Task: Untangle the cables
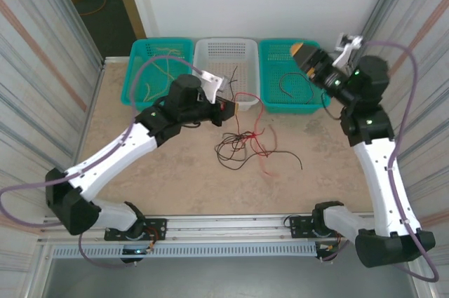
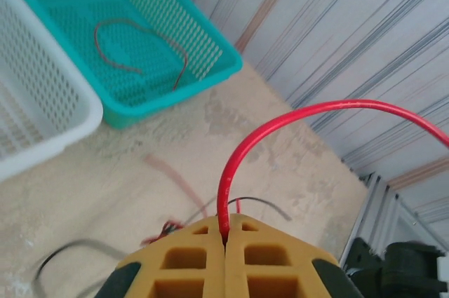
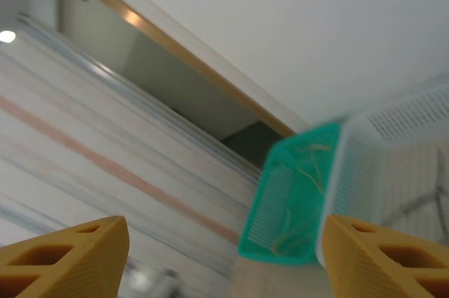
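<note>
- The table [image 1: 319, 172] carried the job: the tangle [image 1: 242, 145] of red and black cables lay at the centre of the top view, just below the baskets.
- Three baskets lined the upper edge. The left basket [image 1: 163, 41] held yellow cables [image 1: 151, 79], the white basket [image 1: 226, 41] stood in the middle, and the right basket [image 1: 282, 42] held one dark cable [image 1: 289, 87].
- The left gripper [image 1: 225, 106] hung well above the tangle, near the white basket's lower rim. Its fingers [image 2: 189, 259] were pressed together on the red cable [image 2: 295, 119].
- The red cable arched up from the pinch and ran off the right edge of the wrist view.
- The right gripper [image 1: 303, 52] sat raised over the right basket, well apart from the tangle. Its fingers [image 3: 66, 249] were spread wide and held nothing.
- The step looked like drawing the red cable free. A slow, steady pull away from the pile would suit, with the pinch kept firm.
- Black strands crossed the red one and could ride up with it. The free gripper might need to pin them down.
- The white basket's rim stood close enough to snag the cable.
</note>
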Available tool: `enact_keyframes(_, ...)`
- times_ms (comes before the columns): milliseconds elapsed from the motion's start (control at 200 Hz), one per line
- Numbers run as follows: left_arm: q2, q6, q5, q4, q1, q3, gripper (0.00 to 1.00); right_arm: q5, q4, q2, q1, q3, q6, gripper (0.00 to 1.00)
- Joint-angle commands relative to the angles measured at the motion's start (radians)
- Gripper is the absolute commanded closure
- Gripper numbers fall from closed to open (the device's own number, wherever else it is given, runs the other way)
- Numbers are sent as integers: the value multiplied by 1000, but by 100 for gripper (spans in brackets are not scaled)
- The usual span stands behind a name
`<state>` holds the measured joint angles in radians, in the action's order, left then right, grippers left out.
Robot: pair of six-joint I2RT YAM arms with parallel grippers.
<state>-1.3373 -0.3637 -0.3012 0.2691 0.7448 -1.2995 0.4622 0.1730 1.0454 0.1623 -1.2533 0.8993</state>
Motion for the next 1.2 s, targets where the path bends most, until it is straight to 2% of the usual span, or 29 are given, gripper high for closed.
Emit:
enact_keyframes(0,34,-11,18,42,8,-48,100,-123,120,-44,97,155,-72,27)
enact_keyframes(75,39,-10,10,12,13,-43,100,-133,120,-19,169,275,-62,27)
enact_keyframes(185,41,-13,17,-57,18,-7,100,-53,27,30,260,411,-34,29)
enact_keyframes(261,21,-23,18,-72,19,-4,100,-95,11,15,325,462,-46,26)
enact_keyframes(371,-3,-53,-12,-125,18,4,100,-115,-12,11,347,523,-18,24)
enact_keyframes(531,-4,-84,13,-181,19,2,100,-223,15,67,382,605,24,42)
enact_keyframes(581,3,-84,5,-182,19,-14,100,-249,19,85,366,636,45,51)
enact_keyframes(626,11,-83,-1,-173,17,-34,100,-238,-5,109,330,671,66,58)
enact_keyframes(717,33,-94,-25,-168,13,-62,100,-186,-58,181,268,704,68,65)
enact_keyframes(842,37,-97,-52,-104,9,-132,100,-165,-62,247,261,690,44,71)
enact_keyframes(972,39,-66,-57,14,1,-241,100,-172,-41,242,253,698,40,73)
enact_keyframes(1042,23,-22,-28,97,-4,-328,100,-172,-34,194,243,723,41,70)
enact_keyframes(1117,-28,23,1,226,-13,-466,100,-190,7,114,234,737,36,62)
enact_keyframes(1198,-91,65,38,352,-12,-585,100,-188,53,-10,245,724,-8,48)
